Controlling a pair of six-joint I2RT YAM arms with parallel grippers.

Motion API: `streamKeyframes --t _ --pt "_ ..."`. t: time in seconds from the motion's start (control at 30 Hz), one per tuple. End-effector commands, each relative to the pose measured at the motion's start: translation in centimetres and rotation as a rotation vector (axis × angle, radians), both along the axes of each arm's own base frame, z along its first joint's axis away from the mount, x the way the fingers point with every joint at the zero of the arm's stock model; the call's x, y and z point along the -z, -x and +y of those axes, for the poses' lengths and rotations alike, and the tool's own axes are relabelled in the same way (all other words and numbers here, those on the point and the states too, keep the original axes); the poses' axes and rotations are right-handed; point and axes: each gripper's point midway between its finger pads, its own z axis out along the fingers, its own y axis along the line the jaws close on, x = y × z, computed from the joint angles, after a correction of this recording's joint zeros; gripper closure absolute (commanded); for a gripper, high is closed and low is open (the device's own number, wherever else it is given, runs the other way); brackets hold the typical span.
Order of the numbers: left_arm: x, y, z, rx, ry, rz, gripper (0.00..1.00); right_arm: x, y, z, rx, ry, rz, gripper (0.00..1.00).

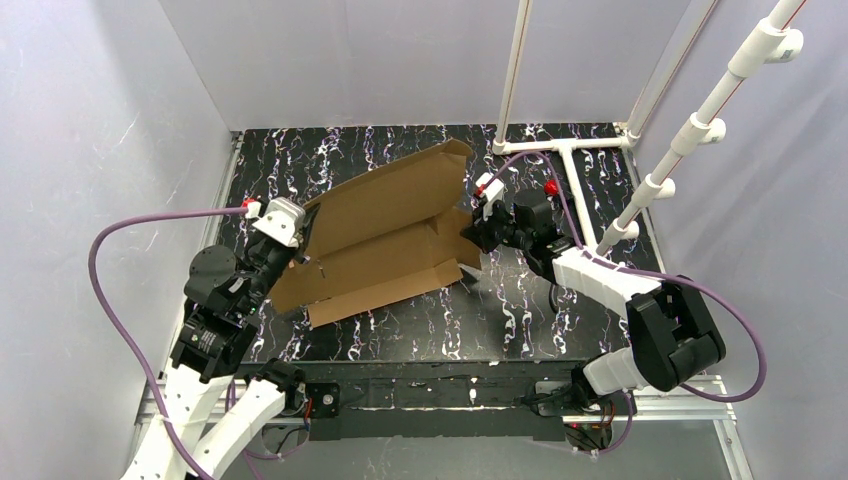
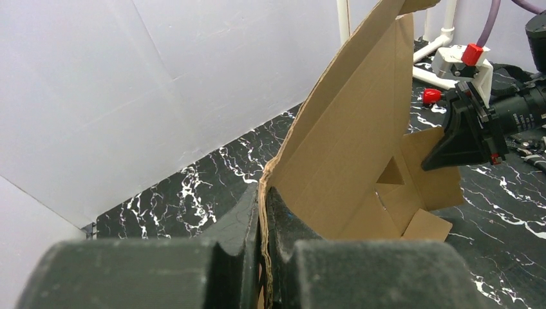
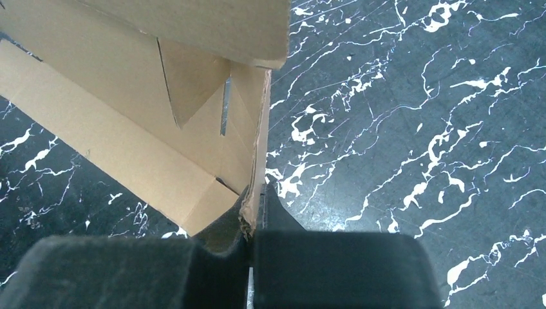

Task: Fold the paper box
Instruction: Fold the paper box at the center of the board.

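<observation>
A: Where's the paper box (image 1: 385, 235)?
B: On the marbled table (image 1: 520, 300), its big flap half raised. The left gripper (image 2: 263, 215) pinches its left edge and the right gripper (image 3: 253, 219) is clamped on its right end wall.
A: Handling?
B: Light, stiff cardboard that bends at the creases. Hold the edges near the folds. The far tabs are hidden, possibly unlocked.

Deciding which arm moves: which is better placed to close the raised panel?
Left, probably: the left tool grips the box at its raised panel's edge; the right tool pinches the low end wall, anchoring.
</observation>
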Motion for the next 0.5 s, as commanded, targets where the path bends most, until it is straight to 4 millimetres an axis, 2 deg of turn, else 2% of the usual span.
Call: streamKeyframes --t 0.0,0.23,0.47 --pt "1.9 -0.2 -0.2 0.0 0.01 0.059 1.0 -3.0 2.2 2.6 -0.106 -0.111 0.03 0.99" --pt "2.4 0.6 0.3 -0.01 0.021 0.067 1.0 -3.7 1.6 3.5 0.02 -0.28 0.212 0.99" --pt "2.6 1.3 0.7 -0.02 0.054 0.077 1.0 -3.2 2.0 3.9 0.021 -0.274 0.229 0.97"
